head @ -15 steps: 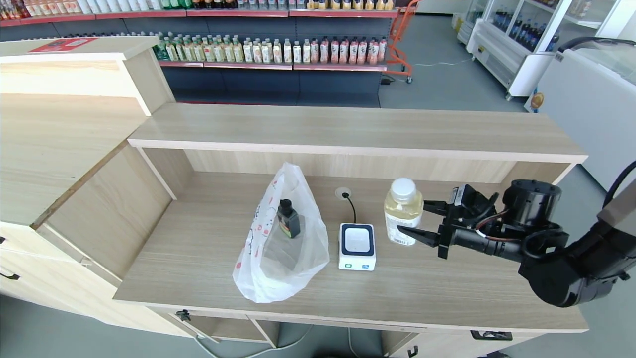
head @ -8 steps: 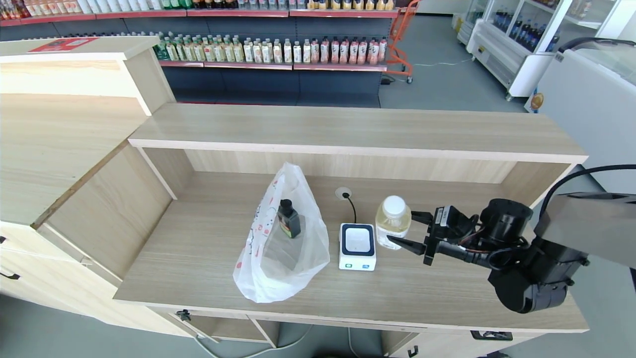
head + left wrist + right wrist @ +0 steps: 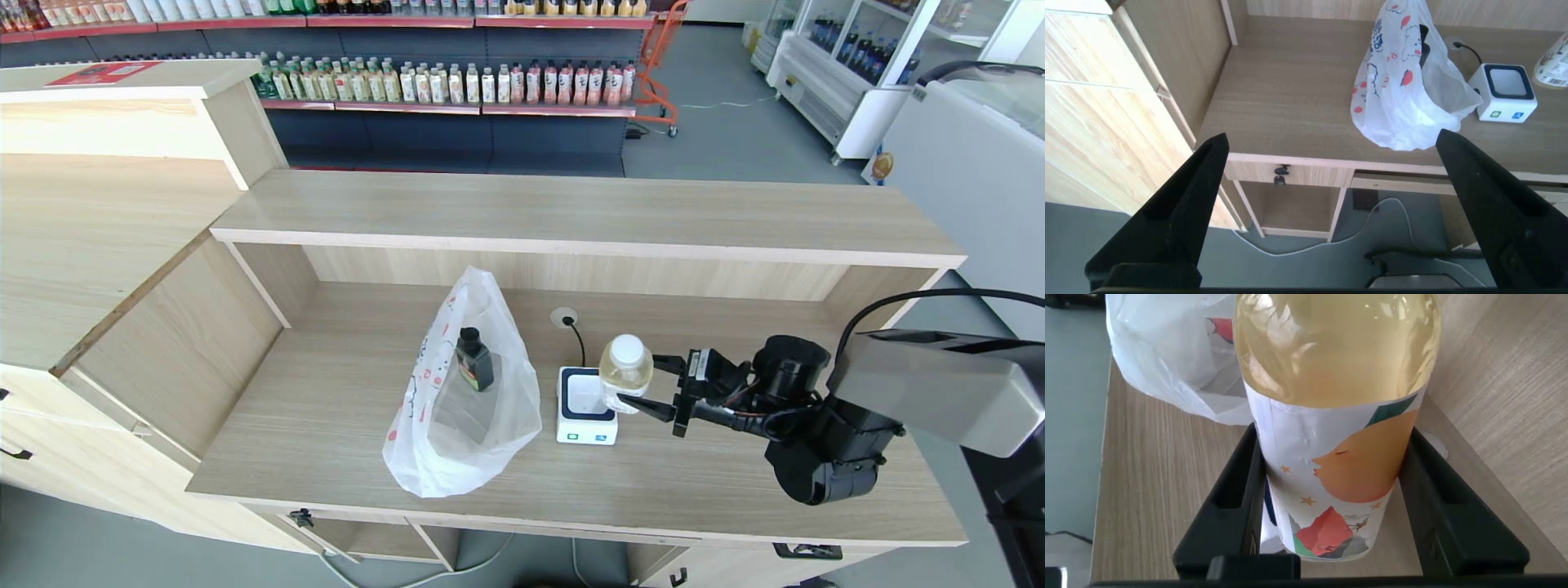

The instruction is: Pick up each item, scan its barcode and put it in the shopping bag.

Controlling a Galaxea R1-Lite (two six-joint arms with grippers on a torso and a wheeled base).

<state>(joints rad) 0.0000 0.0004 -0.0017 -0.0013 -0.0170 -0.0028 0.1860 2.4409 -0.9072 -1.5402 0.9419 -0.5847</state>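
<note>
– Inside my right gripper (image 3: 645, 382), jaws shut snug on its label, the bottle (image 3: 625, 371) hangs, scanner (image 3: 584, 406) just beneath the jaws.
– Risk?
– Barcode may face away, or the slick label slips.

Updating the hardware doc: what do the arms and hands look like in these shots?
Right hand: black, two tapered fingers, red and white wires exposed behind them, a black cylindrical wrist joint, then a grey boxy link with a black cable arcing over it. Left hand: two broad dark wedge-shaped fingers.
</note>
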